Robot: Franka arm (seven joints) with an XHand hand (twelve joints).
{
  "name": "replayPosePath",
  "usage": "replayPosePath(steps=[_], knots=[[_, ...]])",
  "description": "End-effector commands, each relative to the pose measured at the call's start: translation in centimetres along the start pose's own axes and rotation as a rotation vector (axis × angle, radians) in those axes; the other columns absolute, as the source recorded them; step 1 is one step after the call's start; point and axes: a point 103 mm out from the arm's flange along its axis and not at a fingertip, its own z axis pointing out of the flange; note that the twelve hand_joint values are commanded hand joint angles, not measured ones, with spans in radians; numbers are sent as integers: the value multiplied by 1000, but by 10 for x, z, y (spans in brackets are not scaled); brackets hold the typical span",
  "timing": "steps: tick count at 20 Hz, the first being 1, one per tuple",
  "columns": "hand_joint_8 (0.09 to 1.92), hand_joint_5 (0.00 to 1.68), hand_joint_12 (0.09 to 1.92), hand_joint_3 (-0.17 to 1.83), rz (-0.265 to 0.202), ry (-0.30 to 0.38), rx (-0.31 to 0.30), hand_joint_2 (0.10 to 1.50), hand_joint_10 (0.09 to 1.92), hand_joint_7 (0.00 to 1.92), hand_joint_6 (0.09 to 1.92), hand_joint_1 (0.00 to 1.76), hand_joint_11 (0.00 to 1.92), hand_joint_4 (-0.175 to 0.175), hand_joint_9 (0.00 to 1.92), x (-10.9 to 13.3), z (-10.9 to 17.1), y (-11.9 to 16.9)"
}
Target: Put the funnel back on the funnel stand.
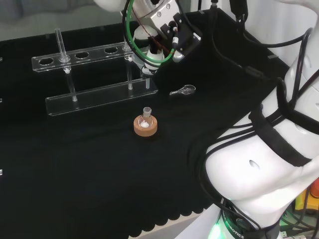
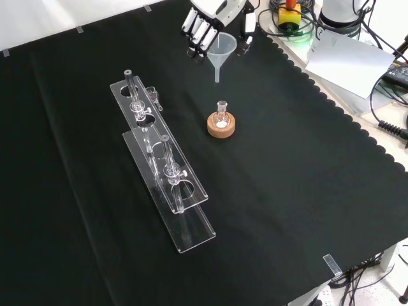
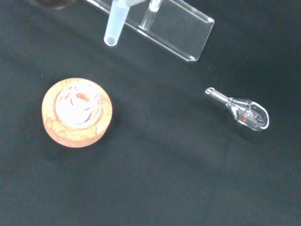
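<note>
Hand [image 2: 207, 19]: seen at the top of the front view, raised above the cloth, its fingers [image 2: 199, 32] curled round the rim of the funnel.

Funnel [image 2: 222, 51]: white and translucent, held upright in the air with its spout pointing down. In the front view it hangs above and a little behind the flask; in the wrist view its spout tip [image 3: 114, 29] is seen between the cork ring and the end of the stand's base. It is not set in the stand.

Funnel stand [image 1: 89, 74]: clear plastic, made of a long base plate and an upper rail with round holes, joined by thin posts. In the head view the held funnel is placed near the right end of the rail; whether it touches the rail cannot be told. A thin clear rod [image 1: 60, 44] is stood upright in the rail near its left end in that view.

Flask [image 2: 221, 115]: small, round, clear glass, stood upright in a cork ring [image 2: 221, 125] on the cloth, just in front of the stand in the head view and apart from it.

Small glass piece [image 1: 182, 90]: a short-handled clear item laid on its side on the cloth, to the right of the stand's end in the head view, well apart from the flask.

Cloth [image 2: 287, 191]: black, spread over the bench.
</note>
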Motion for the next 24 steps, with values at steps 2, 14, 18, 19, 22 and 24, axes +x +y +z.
replayPosePath(steps=[2,14,18,19,22,24], knots=[[598,579,1342,561,16,42,4,764,452,343,555,704,474,-17,805,-16,-18,7],[600,559,1342,563,94,92,-22,761,454,339,558,702,468,-21,798,-72,-54,38],[600,555,1342,562,108,107,-26,760,455,337,558,701,461,-21,796,-91,-56,55],[600,554,1342,562,111,109,-32,760,455,337,558,702,460,-21,795,-95,-56,59],[601,552,1343,562,114,112,-39,759,456,336,558,702,451,-21,790,-108,-55,72],[602,551,1346,562,113,116,-42,759,456,335,558,702,445,-21,788,-116,-54,81]])
